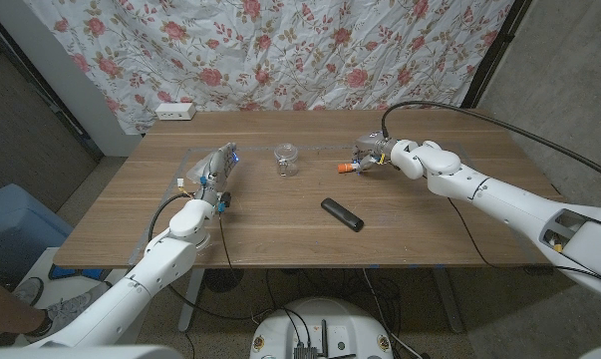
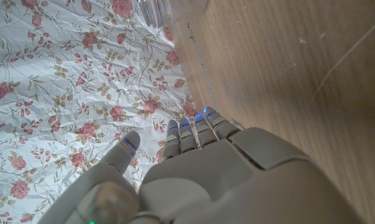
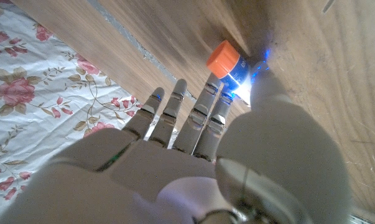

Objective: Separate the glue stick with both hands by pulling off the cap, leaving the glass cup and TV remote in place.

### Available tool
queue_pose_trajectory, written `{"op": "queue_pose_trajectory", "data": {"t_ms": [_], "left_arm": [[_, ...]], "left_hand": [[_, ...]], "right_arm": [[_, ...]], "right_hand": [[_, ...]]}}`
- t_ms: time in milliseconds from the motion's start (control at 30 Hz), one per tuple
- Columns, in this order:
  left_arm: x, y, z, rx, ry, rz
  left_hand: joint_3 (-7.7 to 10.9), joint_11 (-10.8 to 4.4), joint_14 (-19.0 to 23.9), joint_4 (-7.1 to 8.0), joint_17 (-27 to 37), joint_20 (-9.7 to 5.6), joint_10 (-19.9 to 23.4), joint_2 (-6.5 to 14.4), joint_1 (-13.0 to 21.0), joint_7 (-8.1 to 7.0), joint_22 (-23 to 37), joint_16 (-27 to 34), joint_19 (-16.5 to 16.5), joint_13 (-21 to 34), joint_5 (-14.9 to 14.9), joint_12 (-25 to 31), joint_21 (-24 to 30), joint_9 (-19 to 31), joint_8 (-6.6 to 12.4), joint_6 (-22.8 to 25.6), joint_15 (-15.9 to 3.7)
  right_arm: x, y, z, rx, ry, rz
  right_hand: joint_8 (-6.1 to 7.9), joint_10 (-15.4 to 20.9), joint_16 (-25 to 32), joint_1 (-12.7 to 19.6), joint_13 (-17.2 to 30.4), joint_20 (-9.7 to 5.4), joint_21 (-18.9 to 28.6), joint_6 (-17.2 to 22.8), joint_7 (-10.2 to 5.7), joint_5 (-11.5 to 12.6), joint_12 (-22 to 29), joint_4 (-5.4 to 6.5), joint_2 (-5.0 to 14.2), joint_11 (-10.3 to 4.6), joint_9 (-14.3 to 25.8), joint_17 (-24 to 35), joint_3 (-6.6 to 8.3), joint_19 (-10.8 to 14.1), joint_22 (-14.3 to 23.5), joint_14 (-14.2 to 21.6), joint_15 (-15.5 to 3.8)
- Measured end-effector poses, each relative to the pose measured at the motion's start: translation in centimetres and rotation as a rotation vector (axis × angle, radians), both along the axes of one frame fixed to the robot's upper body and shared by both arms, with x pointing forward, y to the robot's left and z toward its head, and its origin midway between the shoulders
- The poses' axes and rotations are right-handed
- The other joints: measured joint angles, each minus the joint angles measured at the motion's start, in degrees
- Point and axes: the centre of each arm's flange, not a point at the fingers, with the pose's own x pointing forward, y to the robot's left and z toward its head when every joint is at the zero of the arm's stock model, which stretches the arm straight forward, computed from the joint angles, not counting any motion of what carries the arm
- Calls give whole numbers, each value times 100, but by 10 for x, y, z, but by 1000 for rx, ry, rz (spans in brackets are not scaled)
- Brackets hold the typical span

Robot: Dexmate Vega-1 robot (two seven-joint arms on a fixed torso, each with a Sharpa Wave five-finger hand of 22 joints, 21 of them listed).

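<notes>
Glue stick (image 1: 351,167): right of centre in the head view, lying on the wooden table (image 1: 280,224), orange cap (image 3: 223,58) pointing toward picture left.

Right hand (image 1: 372,155): at the stick's body. The right wrist view shows fingers (image 3: 175,106) extended close together beside it and the thumb against the barrel; whether it is truly clamped cannot be told.

Left hand (image 1: 218,172): left of centre, well apart from the stick, fingers straight and apart, holding nothing.

Handling, judged: light, rigid, smooth plastic, apt to roll or slip. Grip the barrel with one hand, the cap with the other, and pull along the axis.

Glass cup (image 1: 287,158): upper centre, upright.

TV remote (image 1: 341,213): centre, nearer the bottom edge.
</notes>
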Motion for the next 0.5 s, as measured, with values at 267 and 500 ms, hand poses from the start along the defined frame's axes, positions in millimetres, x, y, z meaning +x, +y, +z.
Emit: {"op": "queue_pose_trajectory", "data": {"t_ms": [267, 500], "left_arm": [[-6, -1, 4, 5, -16, 3], [-15, -1, 10, 18, -35, 13]], "left_hand": [[0, 0, 0, 0, 0, 0, 0, 0, 0, 0, 0, 0, 0, 0, 0, 0, 0, 0, 0, 0, 0], [0, 0, 0, 0, 0, 0, 0, 0, 0, 0, 0, 0, 0, 0, 0, 0, 0, 0, 0, 0, 0]], "right_arm": [[-7, -1, 7, 38, -10, 5], [-17, -2, 13, 68, -26, 12]], "right_hand": [[-1, 0, 0, -30, 0, 21, 0, 0, 0, 0, -11, -6, 30, 0, 2, 0, -6, 21, 0, -51, 11], [-28, -1, -23, 0, -3, 20, 1, -1, -1, -18, -12, -1, 60, 0, -19, -5, -31, 20, 0, -93, 10]]}}
